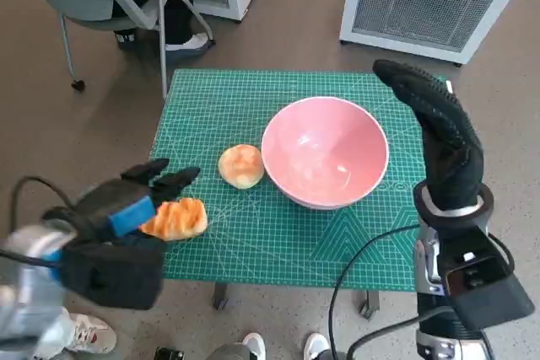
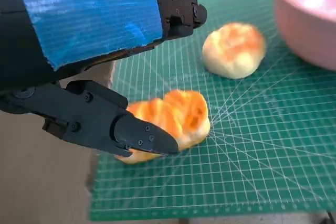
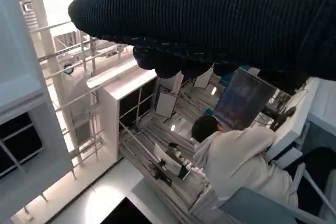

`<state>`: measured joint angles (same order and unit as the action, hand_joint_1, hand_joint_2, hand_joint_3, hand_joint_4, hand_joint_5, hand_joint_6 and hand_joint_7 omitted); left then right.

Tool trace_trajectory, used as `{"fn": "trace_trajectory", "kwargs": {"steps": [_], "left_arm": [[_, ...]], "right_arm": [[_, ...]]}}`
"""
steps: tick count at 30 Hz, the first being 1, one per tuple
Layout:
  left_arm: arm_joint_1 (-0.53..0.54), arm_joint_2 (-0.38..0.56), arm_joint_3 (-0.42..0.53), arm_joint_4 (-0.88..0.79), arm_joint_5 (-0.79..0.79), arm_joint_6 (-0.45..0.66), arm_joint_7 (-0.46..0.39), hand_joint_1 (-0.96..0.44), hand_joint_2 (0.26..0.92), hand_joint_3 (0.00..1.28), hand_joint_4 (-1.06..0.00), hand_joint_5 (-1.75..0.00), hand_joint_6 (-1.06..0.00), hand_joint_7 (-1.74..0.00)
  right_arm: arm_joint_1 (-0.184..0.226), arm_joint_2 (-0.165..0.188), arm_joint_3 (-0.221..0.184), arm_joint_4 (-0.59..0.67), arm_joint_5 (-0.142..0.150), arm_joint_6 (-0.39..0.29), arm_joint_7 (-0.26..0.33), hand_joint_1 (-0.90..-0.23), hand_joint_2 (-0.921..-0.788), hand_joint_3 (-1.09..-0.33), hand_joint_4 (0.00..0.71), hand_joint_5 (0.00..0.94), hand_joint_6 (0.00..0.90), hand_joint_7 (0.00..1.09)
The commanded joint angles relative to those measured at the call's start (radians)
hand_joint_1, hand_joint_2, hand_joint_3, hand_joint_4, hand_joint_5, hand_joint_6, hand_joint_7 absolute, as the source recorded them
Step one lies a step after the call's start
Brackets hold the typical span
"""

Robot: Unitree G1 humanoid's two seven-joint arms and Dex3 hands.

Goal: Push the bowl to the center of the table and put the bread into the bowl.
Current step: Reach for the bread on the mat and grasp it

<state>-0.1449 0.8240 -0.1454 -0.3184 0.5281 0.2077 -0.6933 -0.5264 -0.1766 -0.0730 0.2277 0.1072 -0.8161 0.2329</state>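
Left hand open over bread; right hand upright, flat.

Left hand over long bread (fingers apart), round bun

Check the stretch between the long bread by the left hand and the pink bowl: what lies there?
In the head view, a round bread roll lies between the long bread and the pink bowl, beside the bowl's rim; elsewhere only green cutting mat.

The left hand is black, angular plastic with small screws along its fingers and ribbed blue tape across its back. The right hand wears a black knitted glove above a pale forearm trailing black cables.
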Motion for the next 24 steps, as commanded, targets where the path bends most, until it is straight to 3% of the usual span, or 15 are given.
{"fn": "trace_trajectory", "kwargs": {"steps": [1, 14, 20, 24], "left_arm": [[-0.028, -0.05, -0.056, 0.062, 0.071, 0.024, 0.045, -0.37, 0.888, 0.0, -0.02, 0.0, -0.1, 0.0], [-0.076, -0.147, -0.134, 0.27, 0.114, 0.03, 0.112, -0.36, 0.903, 0.0, -0.08, -0.01, -0.14, -0.01], [-0.082, -0.166, -0.148, 0.345, 0.113, 0.017, 0.144, -0.32, 0.913, 0.0, -0.16, -0.01, -0.21, -0.02], [-0.086, -0.172, -0.155, 0.381, 0.114, 0.005, 0.166, -0.26, 0.919, 0.0, -0.28, -0.01, -0.31, -0.03]], "right_arm": [[0.033, -0.005, 0.005, -0.013, 0.001, 0.02, 0.006, -0.557, -0.921, -0.721, 0.293, 0.002, -0.001, 0.71], [0.046, -0.015, 0.002, -0.035, 0.003, 0.03, 0.008, -0.565, -0.921, -0.717, 0.294, 0.003, -0.001, 0.71], [0.05, -0.019, 0.001, -0.039, 0.005, 0.027, 0.009, -0.567, -0.921, -0.715, 0.294, 0.003, -0.001, 0.71], [0.049, -0.02, 0.001, -0.037, 0.004, 0.024, 0.009, -0.565, -0.921, -0.715, 0.294, 0.003, -0.001, 0.71]]}}
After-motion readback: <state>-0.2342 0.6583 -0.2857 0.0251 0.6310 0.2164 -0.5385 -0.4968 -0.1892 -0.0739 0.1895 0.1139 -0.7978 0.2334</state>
